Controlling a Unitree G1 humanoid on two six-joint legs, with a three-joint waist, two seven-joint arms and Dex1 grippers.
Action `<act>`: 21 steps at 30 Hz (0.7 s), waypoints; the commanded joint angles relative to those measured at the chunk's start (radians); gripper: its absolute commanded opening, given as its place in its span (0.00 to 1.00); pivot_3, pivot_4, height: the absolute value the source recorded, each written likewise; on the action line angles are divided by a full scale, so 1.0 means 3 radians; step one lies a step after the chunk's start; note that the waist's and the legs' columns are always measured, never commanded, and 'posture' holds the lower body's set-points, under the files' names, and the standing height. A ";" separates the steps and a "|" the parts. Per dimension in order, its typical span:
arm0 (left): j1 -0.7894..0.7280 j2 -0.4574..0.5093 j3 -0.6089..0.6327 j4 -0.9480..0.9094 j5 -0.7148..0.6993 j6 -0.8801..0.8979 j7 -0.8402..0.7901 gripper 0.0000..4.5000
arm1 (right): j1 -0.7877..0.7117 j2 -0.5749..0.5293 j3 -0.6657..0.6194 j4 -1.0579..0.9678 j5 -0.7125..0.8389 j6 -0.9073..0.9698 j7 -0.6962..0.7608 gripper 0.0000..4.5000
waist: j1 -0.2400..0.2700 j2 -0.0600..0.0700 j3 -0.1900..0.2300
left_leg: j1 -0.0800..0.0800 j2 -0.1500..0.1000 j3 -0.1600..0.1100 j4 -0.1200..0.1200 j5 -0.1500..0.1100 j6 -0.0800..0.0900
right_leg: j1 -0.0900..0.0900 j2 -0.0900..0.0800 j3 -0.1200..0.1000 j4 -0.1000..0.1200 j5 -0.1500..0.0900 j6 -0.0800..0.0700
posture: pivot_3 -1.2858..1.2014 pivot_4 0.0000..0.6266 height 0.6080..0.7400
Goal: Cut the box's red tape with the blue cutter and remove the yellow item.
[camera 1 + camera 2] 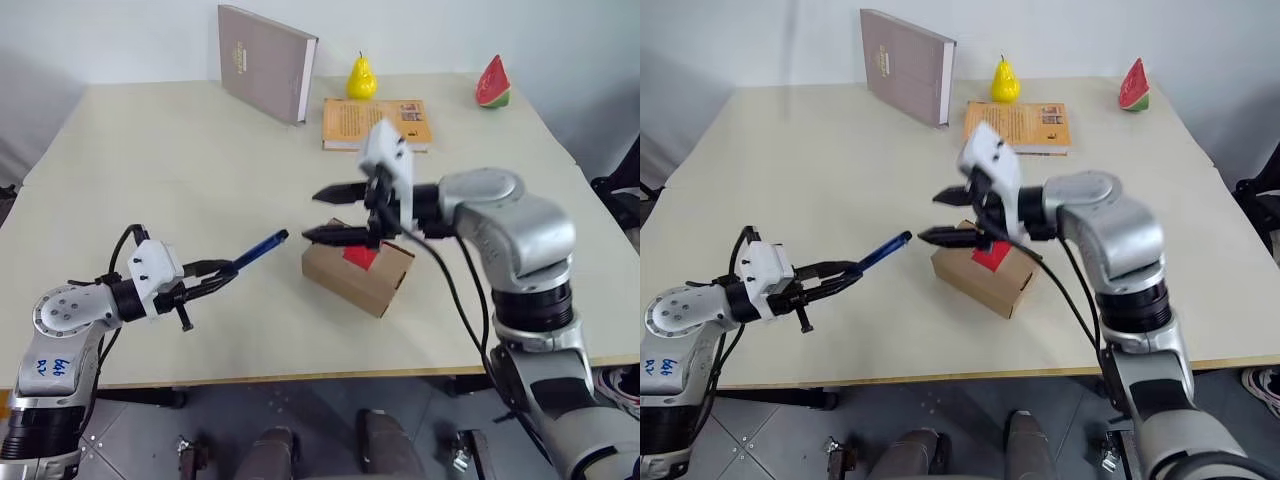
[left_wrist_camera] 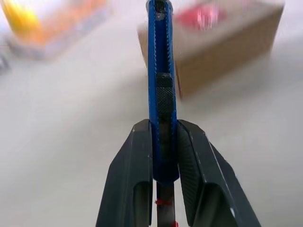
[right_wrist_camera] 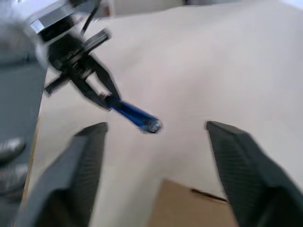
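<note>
A small brown cardboard box sits on the table right of centre, with a patch of red tape on its top face. My left gripper is shut on the handle end of the blue cutter. The cutter points level toward the box, with a gap between its tip and the carton. In the left wrist view the cutter stands between both pads, the box beyond it. My right gripper hovers just above the box's left end, jaws wide open and holding nothing. The yellow item is in view.
At the back of the table a grey-brown hardcover book stands upright. A yellow pear, a flat orange-yellow book and a red watermelon slice lie to its right. The front table edge runs nearer to me than my left gripper.
</note>
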State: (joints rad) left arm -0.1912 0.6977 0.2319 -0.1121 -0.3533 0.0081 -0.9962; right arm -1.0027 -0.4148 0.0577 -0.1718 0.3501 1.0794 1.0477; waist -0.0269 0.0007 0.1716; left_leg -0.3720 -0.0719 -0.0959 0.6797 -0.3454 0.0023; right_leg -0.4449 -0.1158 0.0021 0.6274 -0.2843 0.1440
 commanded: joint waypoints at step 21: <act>-0.0953 -0.0787 -0.0594 0.1077 0.0468 -0.1706 0.0255 0.09 | -0.0898 -0.0057 0.0376 0.1045 0.0734 0.1127 -0.0147 0.99 | -0.0003 -0.0001 0.0000 | -0.0008 -0.0004 0.0000 0.0003 0.0001 0.0002 | -0.0003 -0.0002 -0.0005 0.0005 0.0002 0.0005 | 0.52 0.24 1.00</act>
State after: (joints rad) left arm -0.4705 0.4515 0.0502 0.2168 -0.2113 -0.4814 -0.9327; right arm -1.2334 -0.4274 0.1876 0.1519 0.5459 1.4084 1.0026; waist -0.0278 0.0005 0.1715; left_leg -0.3745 -0.0732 -0.0960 0.6807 -0.3451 0.0030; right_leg -0.4457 -0.1164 0.0007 0.6290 -0.2836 0.1454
